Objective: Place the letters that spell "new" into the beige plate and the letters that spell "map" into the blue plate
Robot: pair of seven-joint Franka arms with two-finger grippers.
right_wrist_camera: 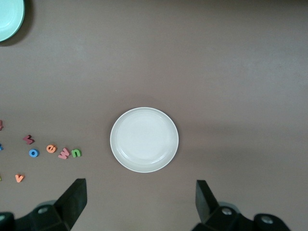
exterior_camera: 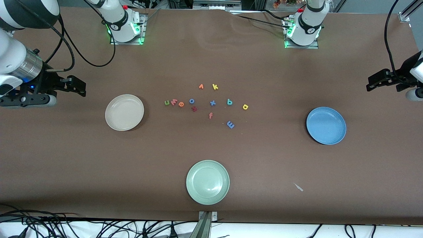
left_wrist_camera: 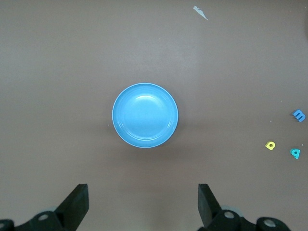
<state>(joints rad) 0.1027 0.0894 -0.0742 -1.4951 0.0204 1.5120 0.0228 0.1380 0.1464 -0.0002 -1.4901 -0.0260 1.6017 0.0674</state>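
The beige plate lies toward the right arm's end and the blue plate toward the left arm's end, both bare. Between them lie the green n, pink w and orange e in a row. The teal p, yellow a and blue m lie closer to the blue plate. My right gripper hangs open over the table's end by the beige plate. My left gripper hangs open by the blue plate.
Other letters sit among them: blue o, dark red letter, orange v, yellow k, blue x, orange f. A pale green plate lies nearest the front camera. A paper scrap lies beside it.
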